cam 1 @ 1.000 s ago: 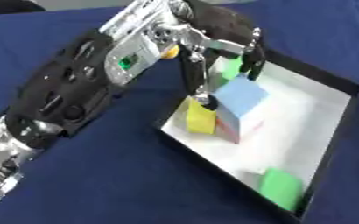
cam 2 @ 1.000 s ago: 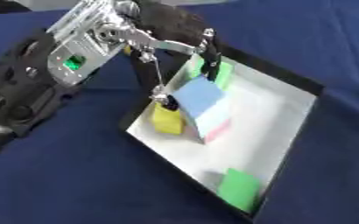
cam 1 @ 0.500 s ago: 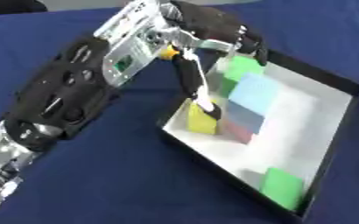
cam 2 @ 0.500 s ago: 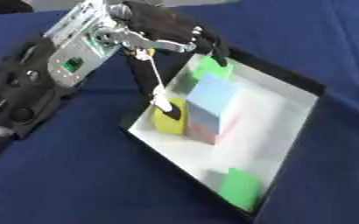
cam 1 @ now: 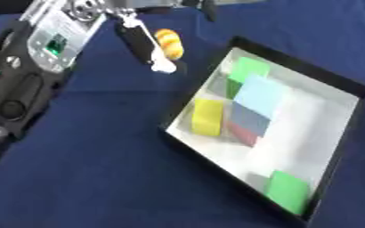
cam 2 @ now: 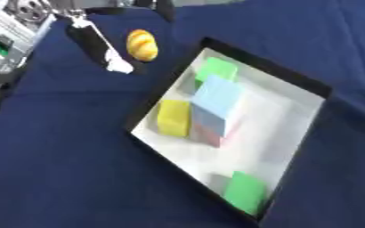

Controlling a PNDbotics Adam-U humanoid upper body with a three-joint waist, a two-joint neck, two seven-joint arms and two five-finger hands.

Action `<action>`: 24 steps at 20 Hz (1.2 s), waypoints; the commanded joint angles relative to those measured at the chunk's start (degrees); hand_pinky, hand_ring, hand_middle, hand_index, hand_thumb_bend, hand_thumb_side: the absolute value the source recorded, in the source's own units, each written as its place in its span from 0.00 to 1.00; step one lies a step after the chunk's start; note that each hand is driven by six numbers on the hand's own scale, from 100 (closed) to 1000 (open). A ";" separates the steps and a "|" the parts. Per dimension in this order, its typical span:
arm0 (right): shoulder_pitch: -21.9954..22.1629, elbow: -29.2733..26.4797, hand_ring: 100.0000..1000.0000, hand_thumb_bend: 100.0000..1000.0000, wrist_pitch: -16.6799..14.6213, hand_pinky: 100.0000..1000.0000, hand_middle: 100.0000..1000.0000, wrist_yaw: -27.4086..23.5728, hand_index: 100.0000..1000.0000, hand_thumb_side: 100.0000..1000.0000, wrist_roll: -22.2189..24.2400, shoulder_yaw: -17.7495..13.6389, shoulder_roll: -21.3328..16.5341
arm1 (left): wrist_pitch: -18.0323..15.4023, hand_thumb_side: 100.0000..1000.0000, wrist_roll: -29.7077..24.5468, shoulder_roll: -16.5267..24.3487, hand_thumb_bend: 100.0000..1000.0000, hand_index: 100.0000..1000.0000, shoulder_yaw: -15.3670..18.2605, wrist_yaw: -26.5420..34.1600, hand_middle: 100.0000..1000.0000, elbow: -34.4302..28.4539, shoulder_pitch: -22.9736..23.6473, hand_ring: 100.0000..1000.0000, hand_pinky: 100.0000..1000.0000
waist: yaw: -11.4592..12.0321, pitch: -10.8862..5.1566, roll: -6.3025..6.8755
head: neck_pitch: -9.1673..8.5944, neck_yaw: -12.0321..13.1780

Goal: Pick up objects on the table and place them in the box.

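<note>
fingers point(cam 2: 107, 49) straight, empty, beside orange object point(cam 2: 142, 44)

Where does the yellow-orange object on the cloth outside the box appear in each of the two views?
Left eye view: the yellow-orange object lies upper centre, left of the box, beside the left hand.
Right eye view: it lies upper left, nearer the picture's left edge.
Shared landmark: the box's top corner, just right of it.

Looks like a robot test bench or lab rather than a home: a table point(cam 1: 100, 178) draped edge to edge in plain dark blue cloth. Holds only a shallow black-rimmed box point(cam 1: 349, 120) with a white floor and plain coloured blocks point(cam 2: 216, 95), and a yellow-orange object outside it, staged like practice props.
</note>
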 commanded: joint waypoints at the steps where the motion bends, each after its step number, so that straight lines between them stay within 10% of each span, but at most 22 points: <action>1: -0.25 -1.50 0.74 0.00 -0.03 0.78 0.68 -0.01 0.78 0.45 -0.38 -0.67 -2.10 | 1.24 0.15 -0.13 4.47 0.37 0.85 3.81 2.27 0.84 2.67 0.50 0.93 0.88 | 0.32 -2.39 0.01 | 0.14 -0.50; 24: -0.72 -1.64 0.75 0.00 0.27 0.78 0.68 -0.30 0.78 0.45 -0.11 -0.33 -1.20 | -1.83 0.10 9.42 -4.68 0.40 0.83 9.46 -8.95 0.83 28.32 -5.59 0.86 0.81 | -0.88 -2.14 -0.75 | -1.67 -0.27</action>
